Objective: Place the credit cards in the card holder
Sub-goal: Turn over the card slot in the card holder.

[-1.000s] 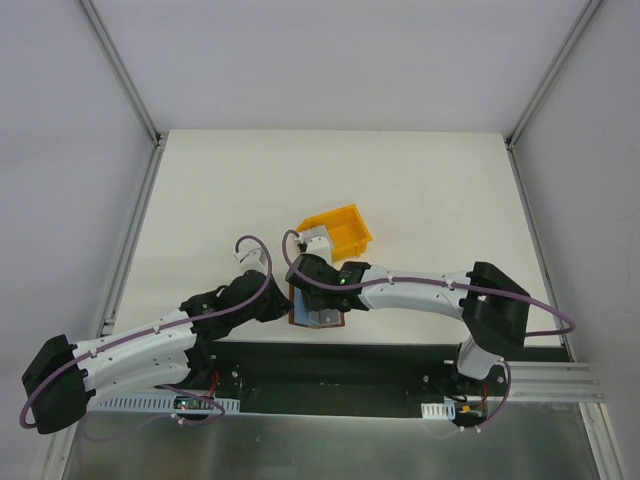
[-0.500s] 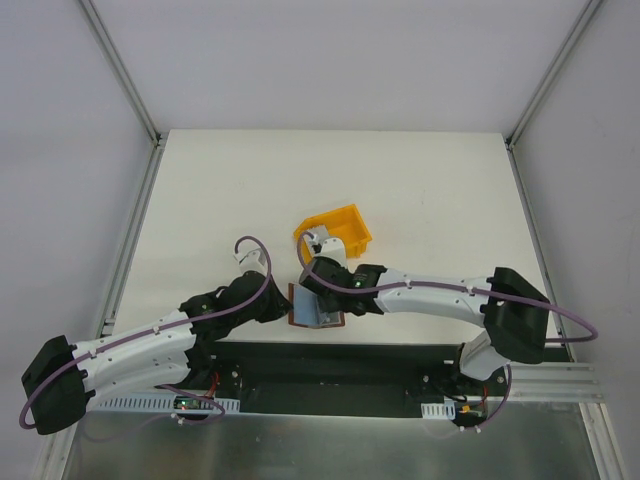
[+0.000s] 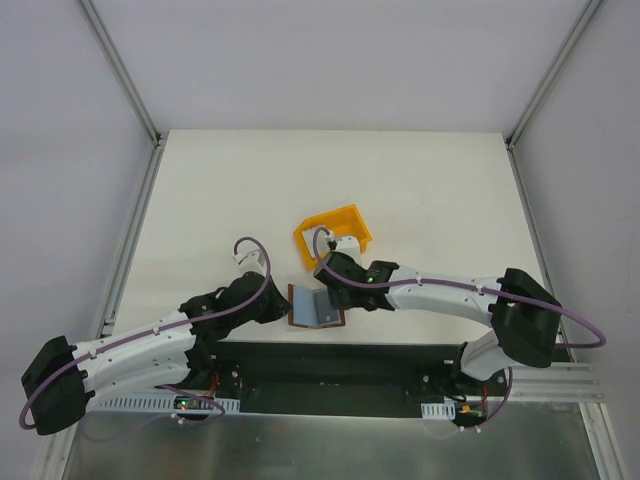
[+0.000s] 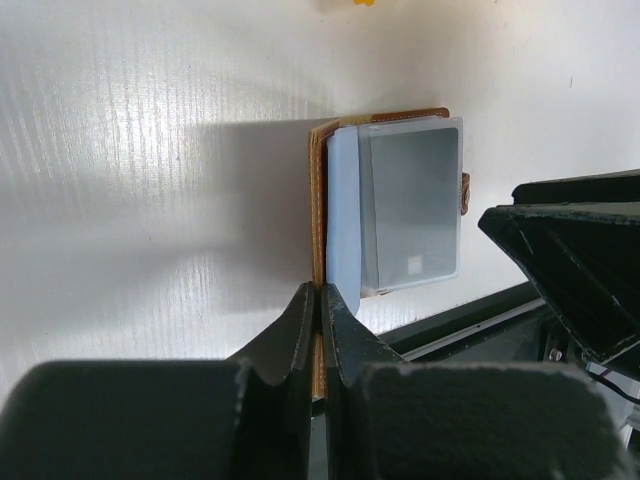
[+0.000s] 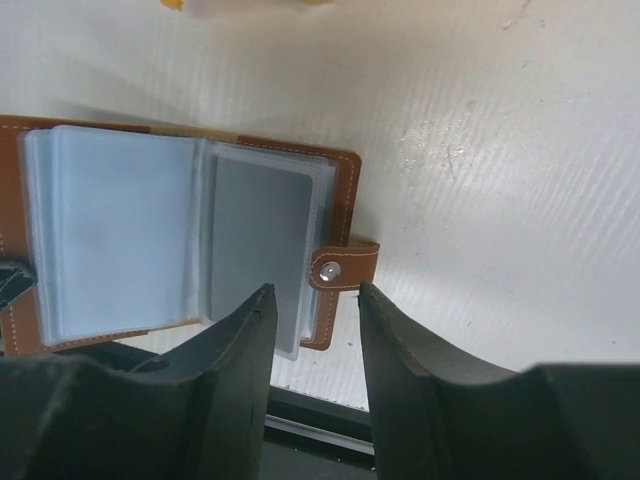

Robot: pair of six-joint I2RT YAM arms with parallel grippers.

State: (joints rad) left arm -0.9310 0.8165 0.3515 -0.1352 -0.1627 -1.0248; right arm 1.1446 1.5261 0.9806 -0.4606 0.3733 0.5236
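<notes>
Item: card holder (image 3: 312, 305), brown leather, lying open on the white table (image 3: 250, 180) at the 6 o'clock edge, just ahead of the arm bases, with its clear sleeves (image 5: 110, 230) fanned upward. Left gripper (image 3: 278, 308): fingers pressed together on the brown cover at the holder's 9 o'clock side, holding it raised; its own wrist view shows the leather edge running in between the closed tips. Right gripper (image 3: 333, 285): fingers spread with nothing between them. Change noted: a second ago it stood directly over the open pages; it has since drawn aside toward 3 o'clock and now hangs at the holder's snap tab (image 5: 342, 268) side, between the holder and the yellow bin (image 3: 318, 222), so the whole sleeve stack shows from above. Contents: one grey credit card (image 5: 262, 240) sits inside a sleeve on the tab-side page, square to the sleeve, and no corner of it shows outside the plastic. Reading: this card looks delivered and released, and the retreat from the pages suits a return for another. Whether more cards remain in the bin cannot be told, though a white stack shows in its interior. The holder remains open and unsnapped.
</notes>
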